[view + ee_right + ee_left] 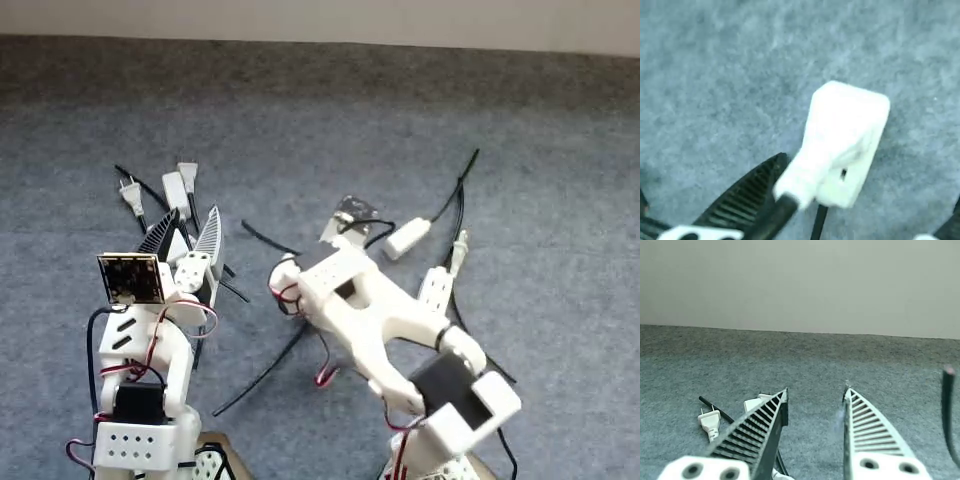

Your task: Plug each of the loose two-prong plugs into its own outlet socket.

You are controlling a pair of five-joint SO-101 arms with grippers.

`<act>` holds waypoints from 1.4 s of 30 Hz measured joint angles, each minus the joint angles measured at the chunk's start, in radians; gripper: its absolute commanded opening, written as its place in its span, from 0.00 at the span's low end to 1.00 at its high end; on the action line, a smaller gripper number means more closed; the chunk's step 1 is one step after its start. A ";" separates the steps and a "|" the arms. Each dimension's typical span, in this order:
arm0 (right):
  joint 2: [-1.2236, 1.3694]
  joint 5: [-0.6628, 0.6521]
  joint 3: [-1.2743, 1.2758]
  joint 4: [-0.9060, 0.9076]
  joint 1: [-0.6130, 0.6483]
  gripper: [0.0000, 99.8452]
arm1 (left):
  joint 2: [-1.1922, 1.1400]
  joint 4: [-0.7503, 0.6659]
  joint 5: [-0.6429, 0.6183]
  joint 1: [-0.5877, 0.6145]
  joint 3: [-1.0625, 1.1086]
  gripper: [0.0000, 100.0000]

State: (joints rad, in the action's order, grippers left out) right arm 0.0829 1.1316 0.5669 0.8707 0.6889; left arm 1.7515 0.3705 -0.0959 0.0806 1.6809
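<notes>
The left gripper (197, 212) hovers low over the grey carpet (300, 110), fingers spread with nothing between them. In its wrist view the gap (816, 390) shows bare carpet. Just beyond it lies the left plug (130, 193), white, prongs pointing away from the arm, with a black cable trailing from it. Beside that sit two white pieces (180, 185), which the gripper half covers. I can't say whether they are plugs or sockets. From the wrist, one of them (754, 402) peeks out behind the dark finger (760, 435).

The right arm leans across the middle, and its gripper (348, 212) is down near the socket (408, 238), a white block with a black cable at one end and a white plug on it. From above, the gripper is hidden under the white arm. In its wrist view one ribbed finger (740, 200) touches the near end of the socket (850, 125), and the other finger is cut off at the frame's corner, well apart. So the grip looks released, not clamped. A thick cable crosses close to the lens and runs into the white plug on the socket.

A right plug (460, 245) lies just beyond the arm on its cable.
</notes>
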 measured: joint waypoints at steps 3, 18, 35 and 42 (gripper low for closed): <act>0.043 0.014 -0.031 -0.012 -0.032 0.48 | 0.000 0.000 0.000 0.000 0.000 0.19; 0.071 -0.124 -0.058 0.012 -0.072 0.01 | 0.000 0.000 0.000 0.000 0.000 0.19; -0.224 -0.552 -0.057 0.021 -0.092 0.03 | 0.000 0.000 0.000 0.000 0.000 0.19; -0.261 -0.623 -0.060 0.084 -0.086 0.03 | 0.000 0.000 0.000 0.000 0.000 0.19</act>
State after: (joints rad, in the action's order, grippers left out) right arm -0.1780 0.5086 0.5071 0.9551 0.6030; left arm 1.7515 0.3705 -0.0959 0.0806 1.6809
